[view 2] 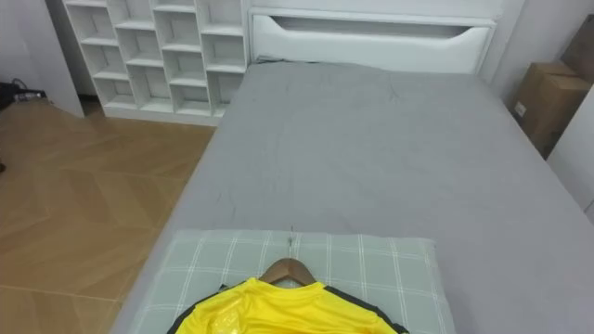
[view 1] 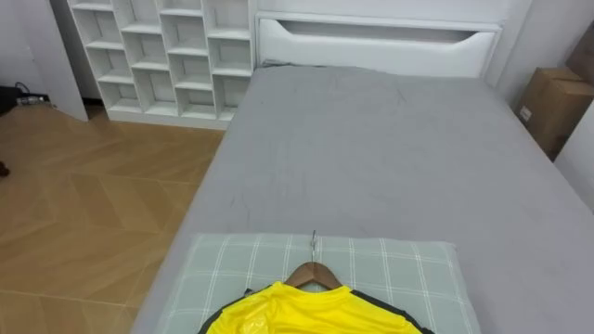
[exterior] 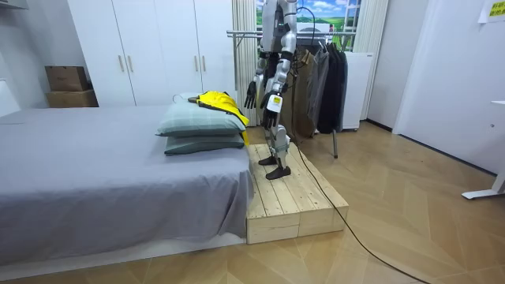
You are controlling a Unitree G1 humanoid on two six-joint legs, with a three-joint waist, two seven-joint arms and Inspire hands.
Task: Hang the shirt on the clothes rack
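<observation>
A yellow shirt (view 1: 306,314) on a wooden hanger (view 1: 314,274) lies on a green checked pillow (view 1: 408,274) at the near end of the grey bed (view 1: 390,158). The hanger's metal hook (view 1: 316,243) points up the bed. In the room view I stand on a wooden platform (exterior: 288,197) at that end, facing the shirt (exterior: 217,100). My right hand (exterior: 251,95) hangs in front of me beside the pillows with relaxed fingers and holds nothing. My left hand (exterior: 271,110) hangs at my side. A clothes rack (exterior: 245,33) with dark garments (exterior: 319,71) stands behind me.
White cube shelves (view 1: 167,56) stand on the wood floor left of the bed, by the white headboard (view 1: 371,42). Cardboard boxes (view 1: 552,107) sit at the right. A second pillow (exterior: 201,144) lies under the checked one. White wardrobes (exterior: 158,47) line the far wall.
</observation>
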